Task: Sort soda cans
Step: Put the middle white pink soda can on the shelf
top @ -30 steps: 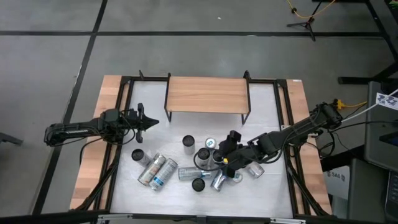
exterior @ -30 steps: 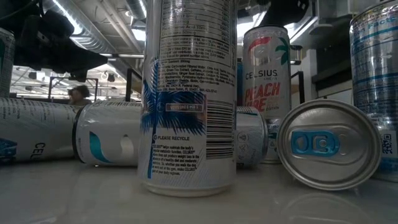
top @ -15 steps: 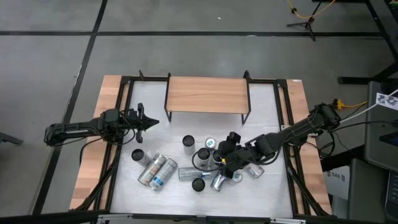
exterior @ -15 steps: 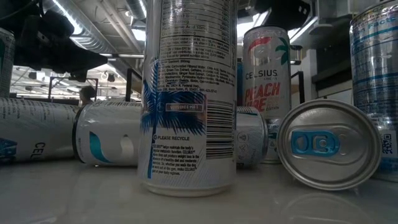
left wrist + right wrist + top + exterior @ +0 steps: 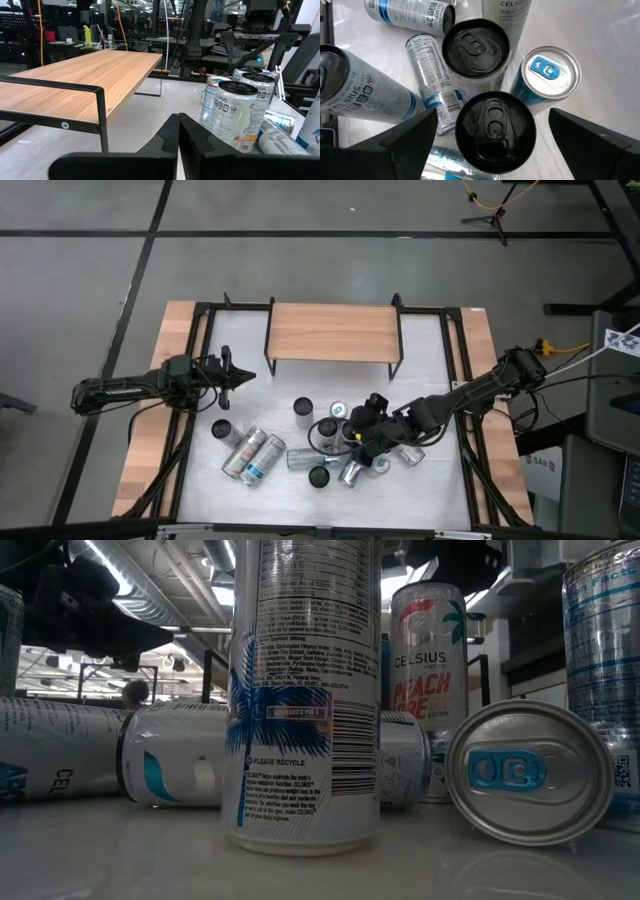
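The right end effector (image 5: 490, 137) is hovering wide open over the black-topped can (image 5: 495, 127) among the soda cans (image 5: 330, 445) clustered mid-surface (probably light, slick, dentable), best gripped around its upright sides.

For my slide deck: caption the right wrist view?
Open right gripper poised above a black-topped soda can among clustered cans.

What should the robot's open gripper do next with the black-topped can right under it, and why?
Probably go straight down a little. In the right wrist view, the right gripper is open with one finger on each side of an upright can with a black top, still above it. Lowering would put the fingers around the can before closing. The left gripper waits shut beside the wooden shelf.
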### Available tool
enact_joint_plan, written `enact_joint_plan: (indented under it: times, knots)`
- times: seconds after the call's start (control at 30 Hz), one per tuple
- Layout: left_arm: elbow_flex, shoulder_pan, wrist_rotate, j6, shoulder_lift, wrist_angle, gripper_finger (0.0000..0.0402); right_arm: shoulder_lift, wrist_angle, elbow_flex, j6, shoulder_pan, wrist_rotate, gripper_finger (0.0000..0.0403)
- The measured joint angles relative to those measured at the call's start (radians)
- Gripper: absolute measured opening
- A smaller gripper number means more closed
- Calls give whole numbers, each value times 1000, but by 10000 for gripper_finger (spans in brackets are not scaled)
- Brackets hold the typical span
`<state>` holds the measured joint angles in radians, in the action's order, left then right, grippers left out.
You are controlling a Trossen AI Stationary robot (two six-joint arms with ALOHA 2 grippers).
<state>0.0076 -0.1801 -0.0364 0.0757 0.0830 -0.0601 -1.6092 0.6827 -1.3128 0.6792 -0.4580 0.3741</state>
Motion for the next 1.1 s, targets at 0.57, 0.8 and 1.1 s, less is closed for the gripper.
enact_joint_plan:
  times: [0.57,0.8,1.1]
  knots:
    - [0,0,25,0,0,0,0,1,-8,0,-9,-1,-108,379]
    - [0,0,24,0,0,0,0,0,3,0,-5,-1,-52,379]
    - [0,0,25,0,0,0,0,-60,-17,0,-3,-1,-77,379]
